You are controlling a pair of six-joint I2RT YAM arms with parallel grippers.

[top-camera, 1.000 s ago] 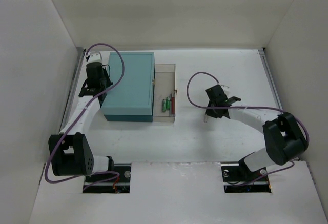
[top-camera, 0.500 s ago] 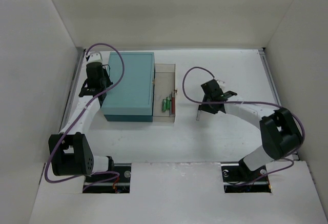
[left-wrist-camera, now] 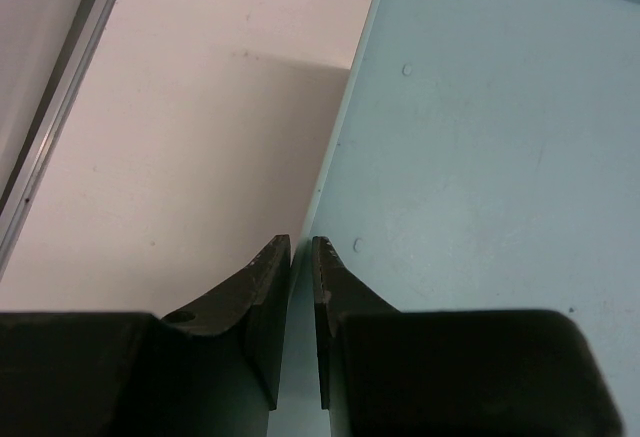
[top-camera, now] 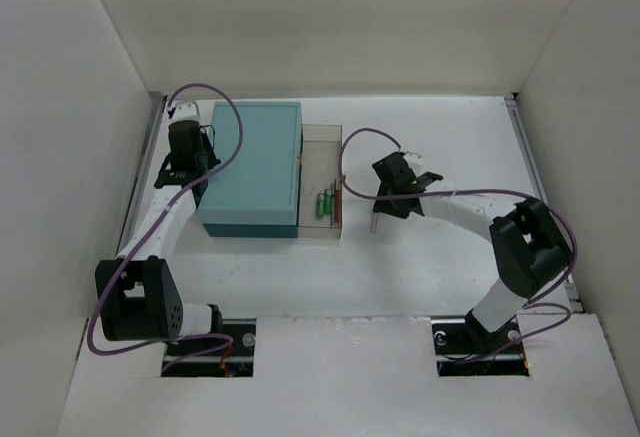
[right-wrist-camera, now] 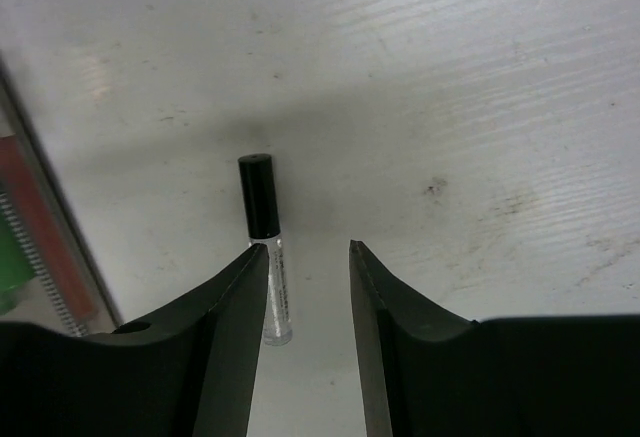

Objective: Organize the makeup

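Black-capped tube (right-wrist-camera: 277,282), faint overhead, apparently lies free by parted right claw (right-wrist-camera: 308,249); left claw (left-wrist-camera: 301,242) closed.

A large teal box (top-camera: 250,167) is sitting at the left of a white counter (top-camera: 450,127), its clear drawer (top-camera: 322,152) standing open toward the right. White walls (top-camera: 330,17) are enclosing the counter on three sides.

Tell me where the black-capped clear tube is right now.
In the top view the black-capped tube lies on the table just right of the clear drawer, close beneath the right gripper.
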